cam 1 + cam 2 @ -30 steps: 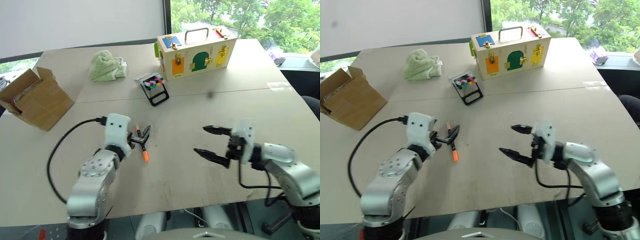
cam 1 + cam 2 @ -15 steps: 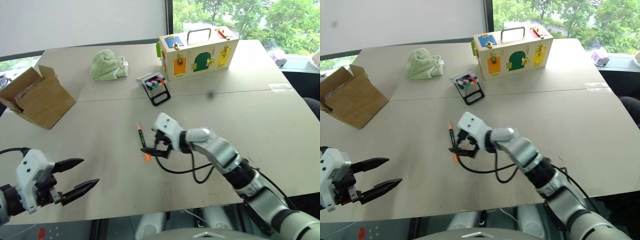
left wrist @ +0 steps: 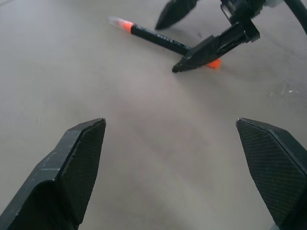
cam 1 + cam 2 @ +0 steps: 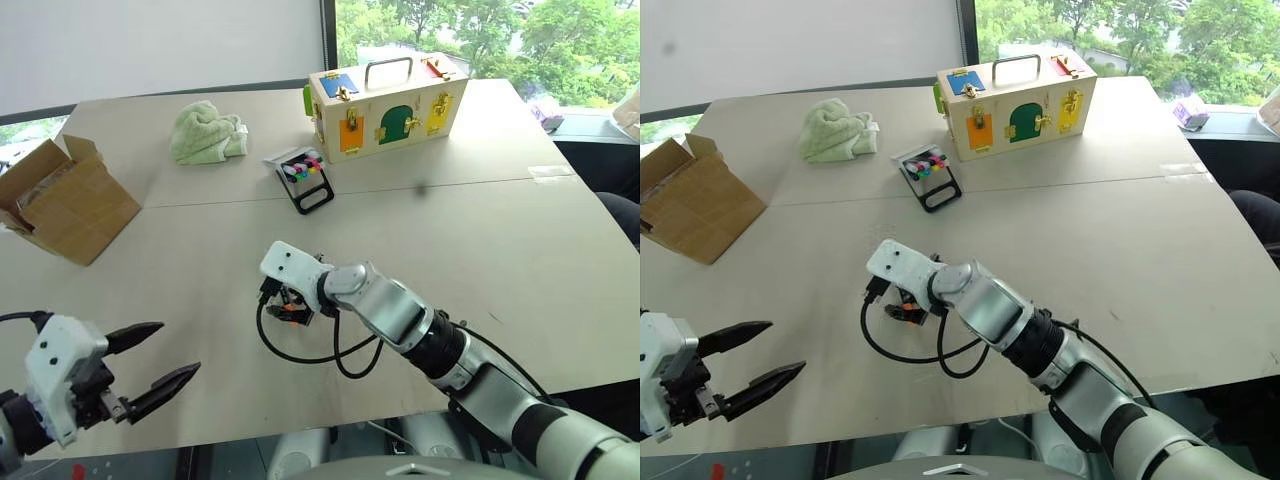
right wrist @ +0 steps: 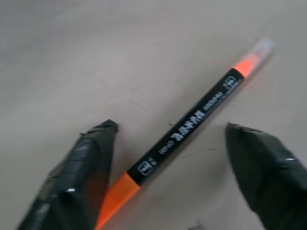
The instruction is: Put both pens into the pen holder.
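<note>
While the pen holder (image 4: 304,174) on the table (image 4: 500,240) shows colourful caps, the right gripper (image 5: 168,165) straddles the orange-capped pen (image 5: 187,129), fingers apart; the left gripper (image 4: 150,365) gapes empty.

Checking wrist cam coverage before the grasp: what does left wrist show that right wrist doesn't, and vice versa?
Left wrist adds: the left gripper, wide open over bare table, and the right gripper seen from outside, astride the pen near its orange end.
Right wrist adds: the print on the barrel, close up, with the orange end beside one finger.
Both: the pen lying flat on the table, with the right gripper open around it and not yet closed on it.
</note>
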